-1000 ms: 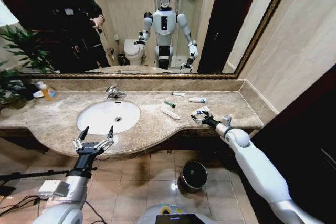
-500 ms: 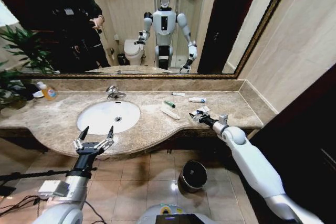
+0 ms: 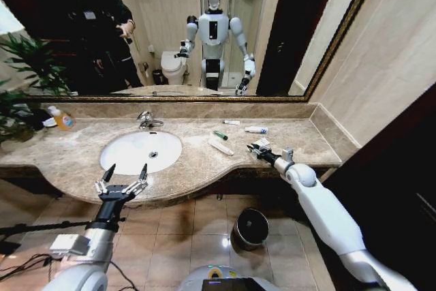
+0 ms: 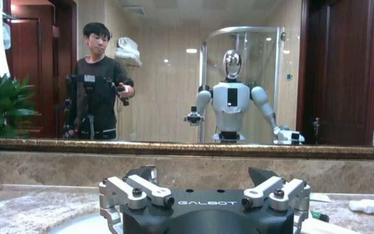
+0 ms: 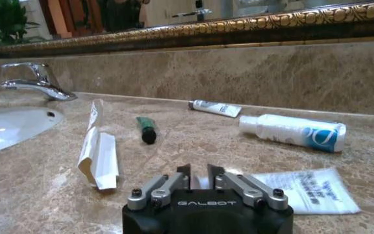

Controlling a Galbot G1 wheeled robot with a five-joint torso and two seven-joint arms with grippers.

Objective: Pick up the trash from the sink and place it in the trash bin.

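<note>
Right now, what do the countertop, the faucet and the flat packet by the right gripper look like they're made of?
Countertop: polished beige-brown stone, likely marble; mottled veining, soft sheen.
Faucet: chromed metal, judging by its mirror-bright reflections.
Packet: thin white plastic film or coated paper, unclear which; it lies flat and slightly crinkled, with printed text, just ahead of the right gripper.

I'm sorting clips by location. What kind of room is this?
Most likely a hotel-style bathroom: a white sink with chrome faucet in a marble counter, and a toilet reflected in the gilt-framed mirror.
</note>
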